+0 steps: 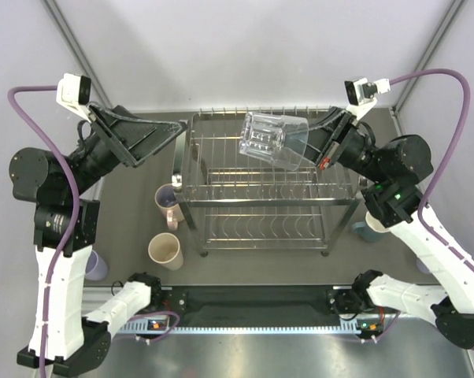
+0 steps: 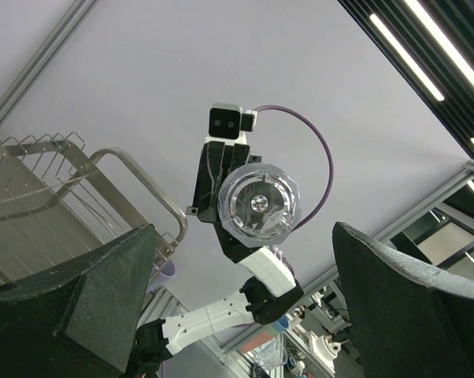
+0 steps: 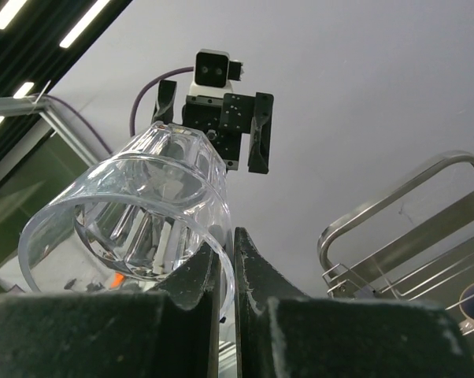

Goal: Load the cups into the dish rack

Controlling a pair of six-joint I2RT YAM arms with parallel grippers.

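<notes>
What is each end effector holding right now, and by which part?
Right end effector pinches the clear faceted glass tumbler by its rim wall, one finger inside, one outside. Left end effector is open, holding nothing.

Dark grey table (image 1: 261, 272), pale walls (image 1: 245, 47), strip ceiling lights (image 2: 406, 56) overhead.

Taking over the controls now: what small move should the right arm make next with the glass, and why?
Probably move the clear glass toward the left gripper, to hand it over: the right gripper pinches its rim and holds it tilted above the wires, apparently not yet resting there. The left gripper is open and empty.
</notes>
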